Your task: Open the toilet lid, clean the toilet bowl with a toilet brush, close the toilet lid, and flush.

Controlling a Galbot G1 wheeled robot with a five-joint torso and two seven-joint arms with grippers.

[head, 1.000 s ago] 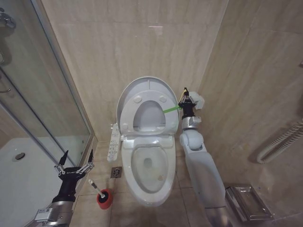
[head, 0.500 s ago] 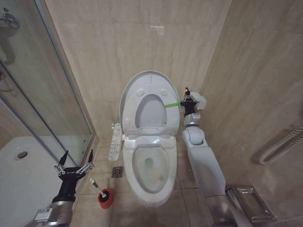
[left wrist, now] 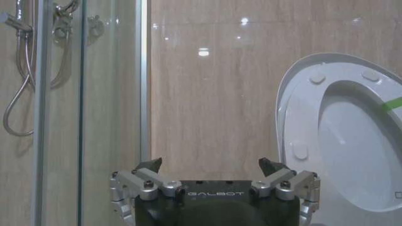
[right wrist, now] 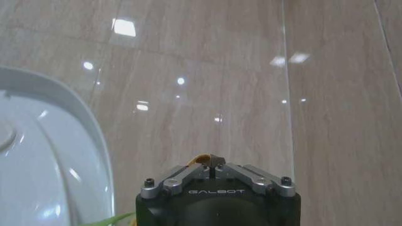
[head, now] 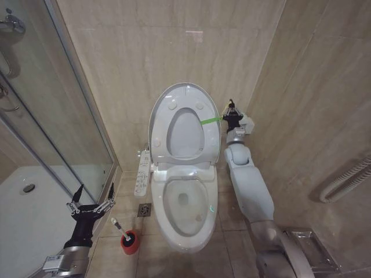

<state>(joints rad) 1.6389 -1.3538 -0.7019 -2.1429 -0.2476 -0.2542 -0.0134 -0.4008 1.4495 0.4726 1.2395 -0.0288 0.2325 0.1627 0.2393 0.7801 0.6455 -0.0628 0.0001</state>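
The toilet lid (head: 184, 124) stands raised almost upright against the back wall, its underside with round bumpers facing me. A yellow-green strap (head: 211, 120) runs from its edge to my right gripper (head: 232, 108), which is shut on the strap's end beside the lid's right edge. In the right wrist view the right gripper (right wrist: 212, 164) has its tips pinched together next to the lid (right wrist: 44, 160). Below, the toilet bowl (head: 185, 204) lies uncovered. The toilet brush (head: 119, 228) leans in its red holder (head: 130, 243) on the floor. My left gripper (head: 91, 202) (left wrist: 210, 165) hangs open just left of the brush.
A glass shower door (head: 64, 127) closes off the left side. A control panel (head: 141, 172) sits on the toilet's left flank, with a floor drain (head: 143, 209) below it. A metal tray (head: 310, 250) lies at the lower right. A ribbed hose (head: 346, 177) runs along the right wall.
The lid has swung further up toward the wall, and the right gripper has moved up and back with the strap. The left arm has not moved.
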